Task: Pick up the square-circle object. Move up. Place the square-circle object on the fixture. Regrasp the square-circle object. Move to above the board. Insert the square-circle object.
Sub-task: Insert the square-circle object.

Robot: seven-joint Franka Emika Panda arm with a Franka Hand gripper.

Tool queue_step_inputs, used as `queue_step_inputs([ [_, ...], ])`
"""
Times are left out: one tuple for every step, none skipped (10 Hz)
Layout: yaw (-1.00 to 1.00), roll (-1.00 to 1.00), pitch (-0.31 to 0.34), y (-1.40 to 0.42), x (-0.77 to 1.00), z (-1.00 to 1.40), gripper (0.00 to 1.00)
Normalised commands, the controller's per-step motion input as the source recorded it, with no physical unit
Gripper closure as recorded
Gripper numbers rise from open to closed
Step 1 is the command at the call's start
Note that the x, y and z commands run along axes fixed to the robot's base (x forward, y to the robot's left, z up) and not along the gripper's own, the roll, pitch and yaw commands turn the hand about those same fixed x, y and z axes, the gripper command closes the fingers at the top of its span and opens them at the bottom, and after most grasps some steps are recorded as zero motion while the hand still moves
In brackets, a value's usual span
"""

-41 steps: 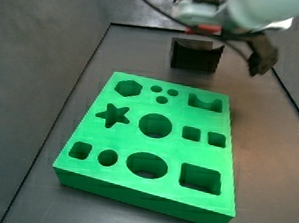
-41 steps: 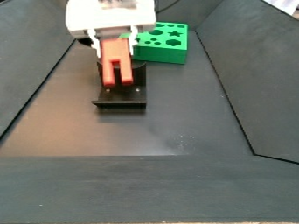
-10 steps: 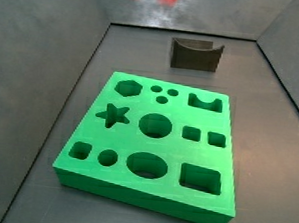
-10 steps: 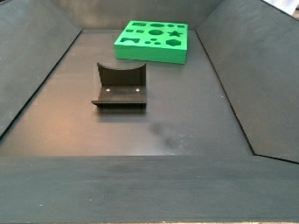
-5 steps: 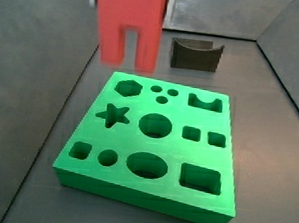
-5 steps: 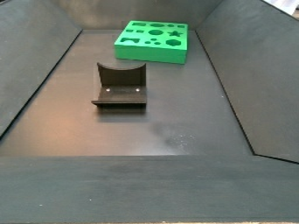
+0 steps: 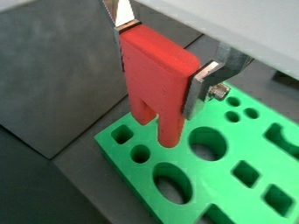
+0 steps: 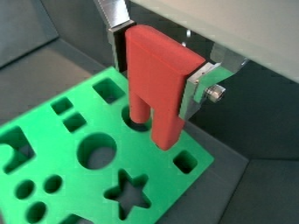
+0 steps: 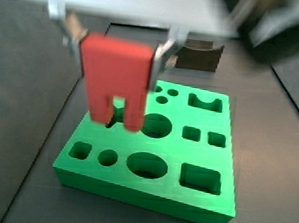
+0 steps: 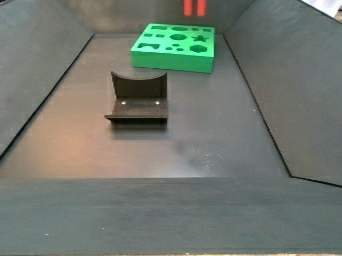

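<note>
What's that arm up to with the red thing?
The gripper holds a red peg between its fingers, prongs pointing down, above the green board with its shaped holes. The peg is not yet in any hole. The dark fixture stands empty, apart from the board. It looks set to push the peg into a hole next.

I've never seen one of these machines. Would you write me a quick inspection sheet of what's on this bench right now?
Surface: dark floor, bare around the pieces.
Job's things: red peg held above the green board; dark fixture stands empty, apart from the board.
Clutter: nothing seen.
Grippers: the hand is over the board, fingers clamped on the red peg, prongs pointing down.
Cables: nothing seen.
Surroundings: dark sloping walls.
</note>
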Motion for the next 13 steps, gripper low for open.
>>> queue_step_inputs([
  [0.0, -0.05, -0.167, 0.04, -0.49, -0.48, 1.0],
  [0.0, -0.13, 0.0, 0.0, -0.29, -0.43, 1.0],
  [-0.01, -0.16, -0.07, -0.05, -0.23, -0.59, 1.0],
  [-0.05, -0.13, -0.086, -0.09, -0.08, -0.45, 1.0],
  [-0.14, 0.0, 0.0, -0.12, 0.01, -0.13, 1.0],
  [-0.14, 0.0, 0.016, -0.17, 0.13, -0.04, 1.0],
  [-0.07, 0.06, 0.033, -0.25, 0.13, 0.0, 1.0],
  [0.0, 0.03, 0.0, -0.29, 0.02, -0.07, 1.0],
  [0.0, 0.0, 0.0, -0.27, 0.03, -0.15, 1.0],
  [0.0, 0.0, 0.0, 0.0, 0.06, -0.25, 1.0],
  [0.02, 0.05, 0.0, 0.21, 0.0, -0.25, 1.0],
  [0.02, 0.12, 0.0, 0.32, 0.0, -0.27, 1.0],
  [0.07, 0.13, 0.0, 0.39, 0.0, -0.26, 1.0],
])
